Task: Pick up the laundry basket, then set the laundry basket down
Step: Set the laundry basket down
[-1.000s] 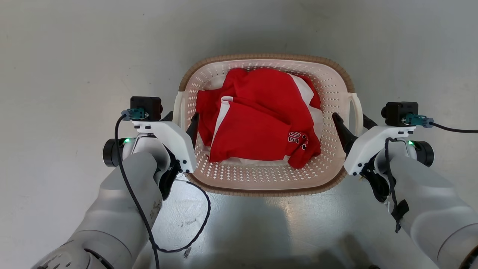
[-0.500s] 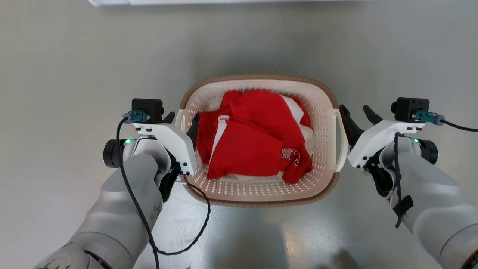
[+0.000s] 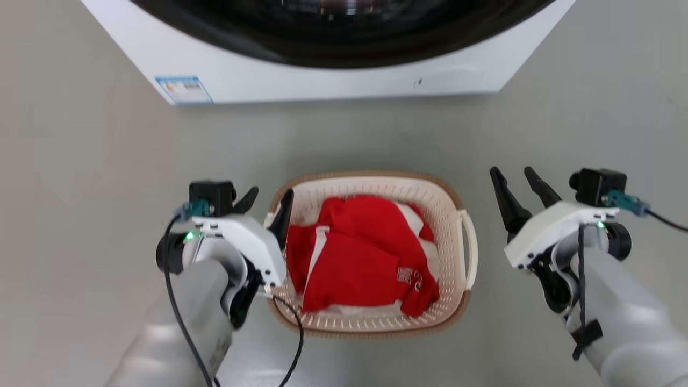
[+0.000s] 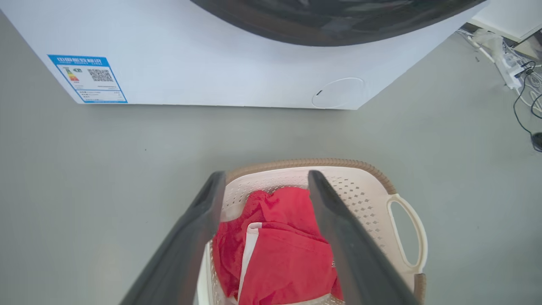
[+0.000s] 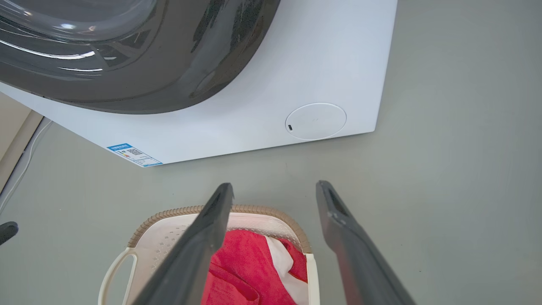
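The laundry basket [image 3: 371, 176], cream with a brown rim, stands on the grey floor holding red and white clothes [image 3: 365, 263]. My left gripper [image 3: 267, 201] is open and hangs above the basket's left edge, with one finger over the rim. In the left wrist view its fingers [image 4: 264, 178] frame the basket [image 4: 360, 190] and nothing lies between them. My right gripper [image 3: 510, 173] is open, to the right of the white right handle [image 3: 472, 247] and apart from it. The right wrist view has its open gripper [image 5: 275, 186] above the basket [image 5: 169, 214].
A white washing machine [image 3: 322, 83] with a dark round door stands just beyond the basket, with bare floor between the two. It fills the top of both wrist views [image 4: 211, 63] [image 5: 262, 110]. Cables and a power strip [image 4: 508, 63] lie on the floor at the far right.
The head camera has risen, so the basket looks smaller and the washing machine has come into view. My right gripper has left the right handle and moved outward; the left has lifted off the left handle.
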{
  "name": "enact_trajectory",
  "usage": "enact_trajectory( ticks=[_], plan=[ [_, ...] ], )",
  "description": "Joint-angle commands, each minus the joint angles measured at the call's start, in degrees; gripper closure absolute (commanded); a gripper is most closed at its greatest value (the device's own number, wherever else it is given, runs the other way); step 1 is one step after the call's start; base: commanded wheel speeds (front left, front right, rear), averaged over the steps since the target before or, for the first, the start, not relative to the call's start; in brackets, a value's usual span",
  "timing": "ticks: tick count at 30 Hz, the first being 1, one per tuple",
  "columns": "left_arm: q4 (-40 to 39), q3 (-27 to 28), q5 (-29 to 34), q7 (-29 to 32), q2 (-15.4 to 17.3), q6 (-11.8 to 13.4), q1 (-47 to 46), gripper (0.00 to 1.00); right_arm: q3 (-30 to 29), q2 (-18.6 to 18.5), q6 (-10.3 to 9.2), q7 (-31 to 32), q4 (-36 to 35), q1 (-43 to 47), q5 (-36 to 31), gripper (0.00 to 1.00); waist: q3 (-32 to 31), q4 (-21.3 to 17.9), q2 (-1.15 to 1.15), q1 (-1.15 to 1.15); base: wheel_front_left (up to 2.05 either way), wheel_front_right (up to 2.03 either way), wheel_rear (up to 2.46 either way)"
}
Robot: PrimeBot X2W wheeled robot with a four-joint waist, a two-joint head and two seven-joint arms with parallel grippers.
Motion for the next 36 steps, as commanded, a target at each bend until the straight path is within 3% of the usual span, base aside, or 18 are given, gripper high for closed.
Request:
enact_trajectory(
  ticks=[1, 11, 24, 36],
  plan=[
    [-2.17, 2.57, 2.09, -0.50, 1.69, 0.68, 1.81, 0.00, -1.41, -0.08, 0.35, -0.62, -2.06, 3.75, -2.48, 0.00, -4.39, -0.15, 0.00, 0.00, 0.00, 0.00, 0.00],
    [-15.07, 16.07, 14.12, -0.51, 1.57, 0.93, 14.12, 0.00, -16.26, 3.10, 0.35, -0.62, -15.25, 15.17, -18.22, 0.00, -14.43, 0.28, 0.00, 0.00, 0.00, 0.00, 0.00],
    [-28.59, 26.57, 23.61, -0.51, -0.01, -0.95, 24.09, 0.00, -22.34, 5.24, 0.35, -0.62, -27.02, 22.48, -26.40, 0.00, -20.20, 0.61, 0.00, 0.00, 0.00, 0.00, 0.00],
    [-41.68, 34.15, 28.39, -0.51, -2.21, -0.77, 32.90, 0.00, -30.71, 7.17, 0.35, -0.62, -34.67, 29.53, -33.65, 0.00, -23.71, 1.10, 0.00, 0.00, 0.00, 0.00, 0.00]
  ],
)
